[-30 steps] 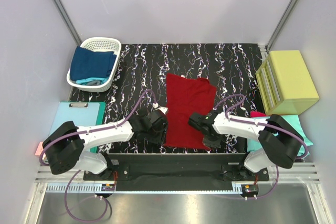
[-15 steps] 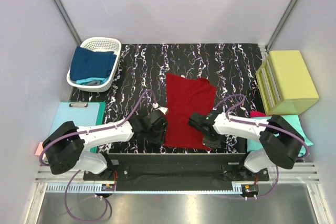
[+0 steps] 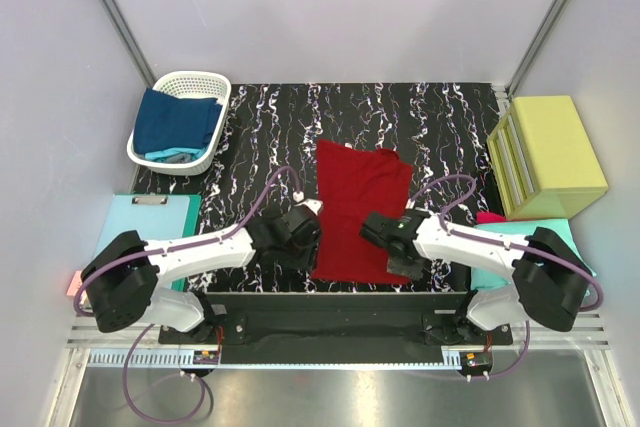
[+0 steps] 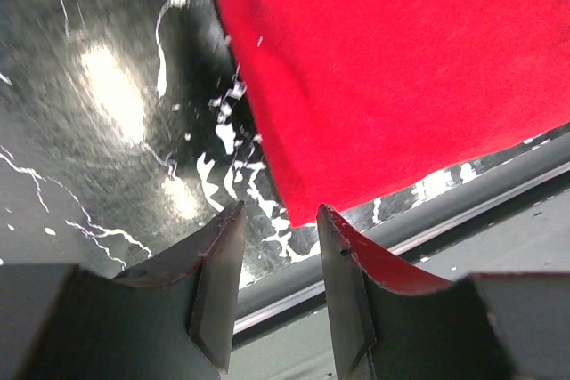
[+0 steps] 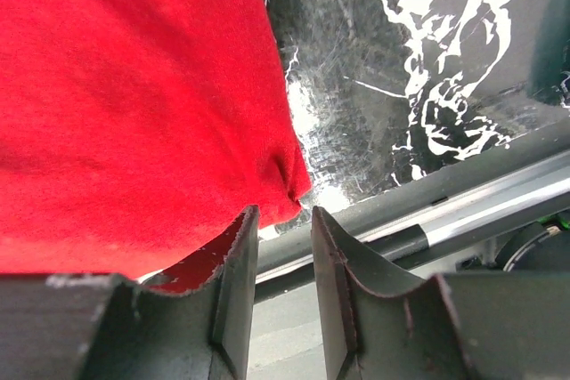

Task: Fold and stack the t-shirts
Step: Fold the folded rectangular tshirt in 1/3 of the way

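Observation:
A dark red t-shirt (image 3: 358, 209) lies folded into a long strip on the black marbled table (image 3: 440, 127). My left gripper (image 3: 305, 259) hangs at the shirt's near left corner, open, with nothing between its fingers. In the left wrist view the red cloth (image 4: 383, 68) ends just beyond the left gripper (image 4: 278, 220). My right gripper (image 3: 400, 265) hangs at the near right corner, also open and empty. The right wrist view has the creased red corner (image 5: 289, 186) just past the right gripper (image 5: 283, 215). Navy and teal t-shirts (image 3: 175, 119) fill a basket. A teal shirt (image 3: 560, 237) and a magenta shirt (image 3: 490, 217) lie at the right.
The white basket (image 3: 205, 81) stands at the back left. A yellow-green box (image 3: 548, 155) stands at the right. A pale-blue sheet (image 3: 150, 222) lies left of the table. The table's near edge rail (image 4: 481, 193) runs right under both grippers.
My right gripper was shut and has opened, letting go of the shirt's near right corner. The right arm has drawn slightly to the right. The left gripper has stayed put.

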Controlling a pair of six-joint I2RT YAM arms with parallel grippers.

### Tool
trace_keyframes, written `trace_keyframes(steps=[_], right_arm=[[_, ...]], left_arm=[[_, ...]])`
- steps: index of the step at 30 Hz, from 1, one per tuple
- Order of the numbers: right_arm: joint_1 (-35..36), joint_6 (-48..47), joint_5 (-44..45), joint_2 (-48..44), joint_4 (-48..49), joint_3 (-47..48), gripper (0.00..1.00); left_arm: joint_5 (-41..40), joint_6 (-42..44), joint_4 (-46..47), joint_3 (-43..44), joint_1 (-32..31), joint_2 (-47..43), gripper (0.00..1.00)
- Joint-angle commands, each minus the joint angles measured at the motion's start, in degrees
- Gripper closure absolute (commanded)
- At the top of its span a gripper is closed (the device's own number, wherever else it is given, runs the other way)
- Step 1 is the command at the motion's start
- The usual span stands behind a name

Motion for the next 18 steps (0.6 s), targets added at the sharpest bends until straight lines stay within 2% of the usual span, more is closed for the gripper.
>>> trace_keyframes(steps=[1,6,7,11,12,18], right_arm=[[0.62,1.96,5.88,-5.48,-2.05,3.81,0.63],[0.71,1.61,10.46,-12.43,-0.48,5.22,0.65],[0.63,1.52,10.55,-13.49,-0.12,5.31,0.64],[0.62,1.0,9.07,-13.24,-1.61,5.92,0.66],[0.71,1.08,8.62,-12.97,-2.05,6.01,0.67],[0.71,2.67,7.65,-14.9,-3.64,3.73,0.69]], left_arm=[[-3.36,2.64,2.0,7.18,0.56,2.49,0.58],[-0.04,4.31,8.85,17.38,4.95,10.84,0.59],[1.62,4.57,9.9,18.87,6.01,15.03,0.59],[5.07,6.16,9.92,28.44,7.51,26.74,0.7],[5.5,6.33,9.91,29.51,7.95,29.9,0.72],[6.83,6.16,8.86,32.77,9.18,36.25,0.75]])
